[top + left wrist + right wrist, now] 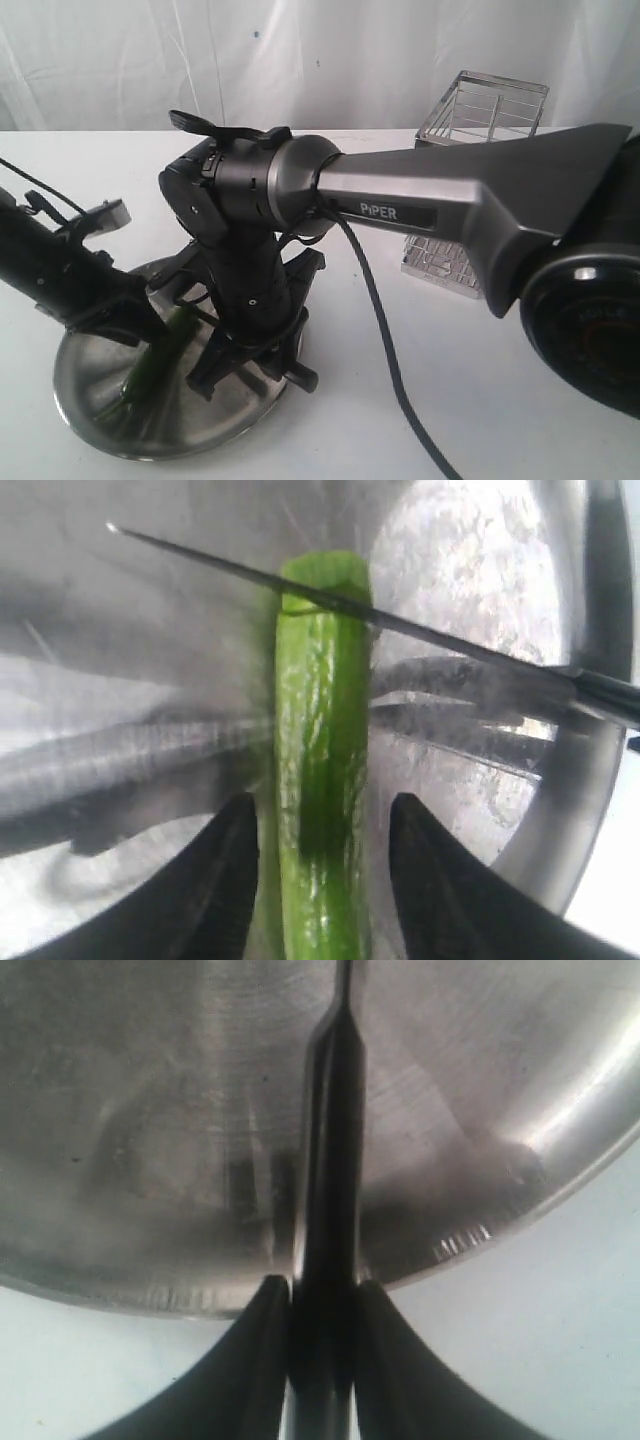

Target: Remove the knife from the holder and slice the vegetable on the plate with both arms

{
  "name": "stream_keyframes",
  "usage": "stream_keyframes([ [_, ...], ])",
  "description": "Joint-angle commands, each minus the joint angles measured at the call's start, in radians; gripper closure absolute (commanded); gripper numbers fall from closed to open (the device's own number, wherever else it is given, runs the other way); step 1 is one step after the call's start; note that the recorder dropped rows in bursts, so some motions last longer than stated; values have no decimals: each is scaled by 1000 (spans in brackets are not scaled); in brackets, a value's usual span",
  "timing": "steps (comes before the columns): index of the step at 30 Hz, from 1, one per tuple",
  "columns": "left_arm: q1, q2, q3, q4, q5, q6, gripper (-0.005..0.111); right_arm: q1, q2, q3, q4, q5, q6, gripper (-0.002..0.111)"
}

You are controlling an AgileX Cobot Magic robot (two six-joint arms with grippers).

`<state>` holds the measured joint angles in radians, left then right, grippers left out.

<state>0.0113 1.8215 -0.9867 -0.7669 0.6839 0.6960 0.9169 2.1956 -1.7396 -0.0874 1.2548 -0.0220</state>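
Knife (326, 1210) handle sits pinched between the fingers of the right gripper (322, 1295), which press against it on both sides. That wrist view shows only the black handle running out over the plate (150, 1110), with the blade reduced to an edge-on sliver. The left wrist view supplies the rest: the dark blade lies across the vegetable (322, 740) near its blunt cut end, edge on the green skin, point out past the pepper. The left gripper (323, 815) stands spread, one finger on each side of the pepper, with a narrow gap showing at both. Only the exterior view takes in the wire holder (482, 110), upright on the white table (320, 430), well apart from the plate and partly hidden by the right arm.
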Motion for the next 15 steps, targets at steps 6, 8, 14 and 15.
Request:
stream_keyframes([
  [6,-14,-153,-104,130,79,-162,60,0,18,-4,9,-34,0,107],
  [8,-14,-158,-109,143,71,-169,60,0,18,-4,9,-34,0,107],
  [14,-14,-158,-110,148,29,-171,60,0,18,-4,9,-34,0,107],
  [15,-14,-156,-110,148,10,-177,60,0,18,-4,9,-34,0,107],
])
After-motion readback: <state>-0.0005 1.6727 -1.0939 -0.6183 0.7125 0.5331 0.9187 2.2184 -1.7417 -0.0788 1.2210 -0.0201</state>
